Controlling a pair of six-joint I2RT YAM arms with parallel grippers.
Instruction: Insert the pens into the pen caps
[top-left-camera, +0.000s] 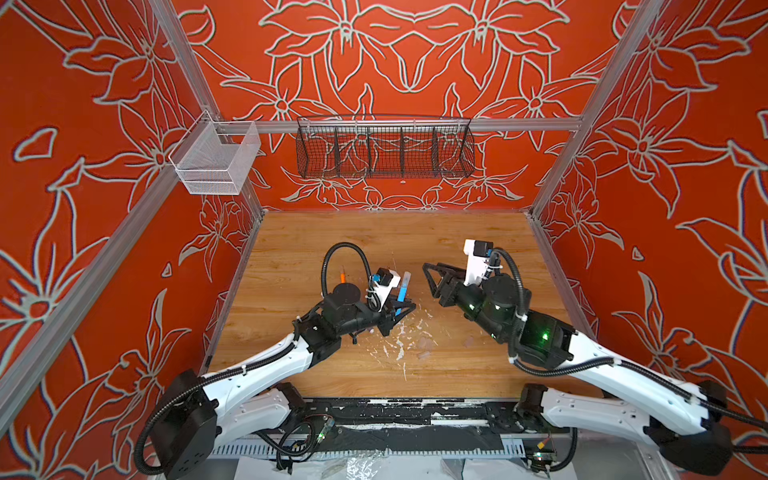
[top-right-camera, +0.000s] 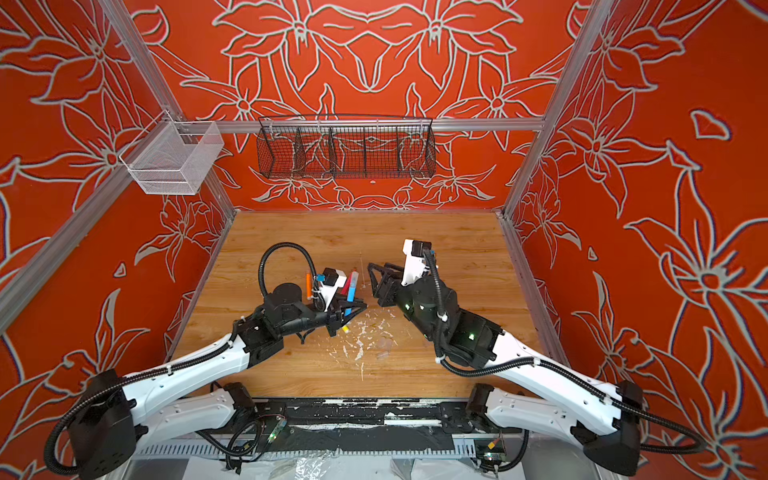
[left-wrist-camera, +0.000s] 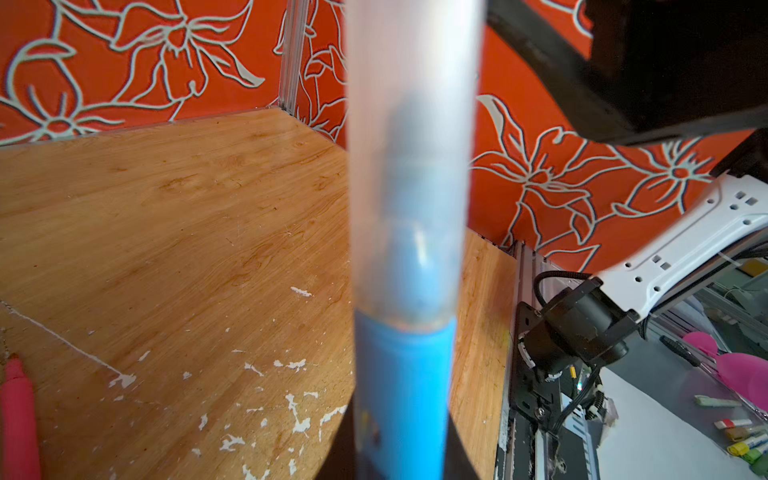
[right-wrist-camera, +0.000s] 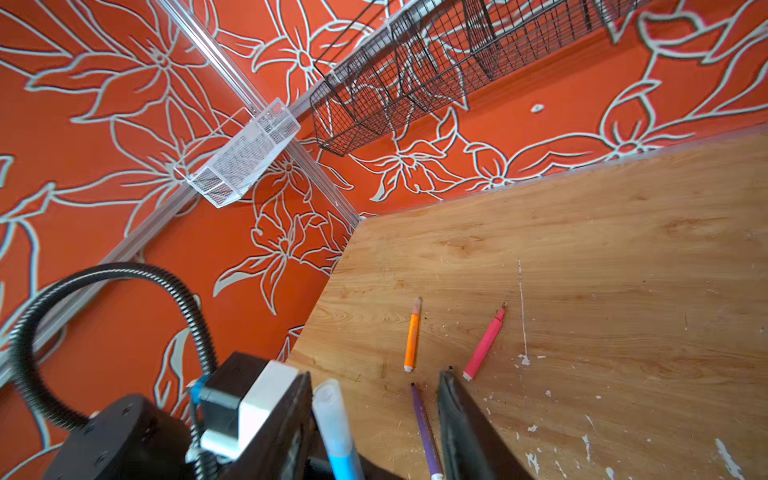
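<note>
My left gripper (top-left-camera: 400, 311) is shut on the blue pen (top-left-camera: 401, 296), which stands tilted above the table. A translucent pen cap (top-left-camera: 405, 279) covers its tip, and the left wrist view shows the cap (left-wrist-camera: 411, 166) seated on the blue barrel (left-wrist-camera: 403, 395). My right gripper (top-left-camera: 430, 280) is open, just right of the cap. In the right wrist view the capped pen (right-wrist-camera: 332, 415) sits between its fingers without being pinched. An orange pen (right-wrist-camera: 411, 338), a pink pen (right-wrist-camera: 484, 345) and a purple pen (right-wrist-camera: 426, 432) lie on the wood. Faint loose caps (top-left-camera: 424, 344) lie nearer the front.
A black wire basket (top-left-camera: 384, 149) hangs on the back rail and a white mesh basket (top-left-camera: 216, 160) on the left rail. White paint flecks (top-left-camera: 399, 349) mark the wooden table (top-left-camera: 457, 232). Red patterned walls close three sides.
</note>
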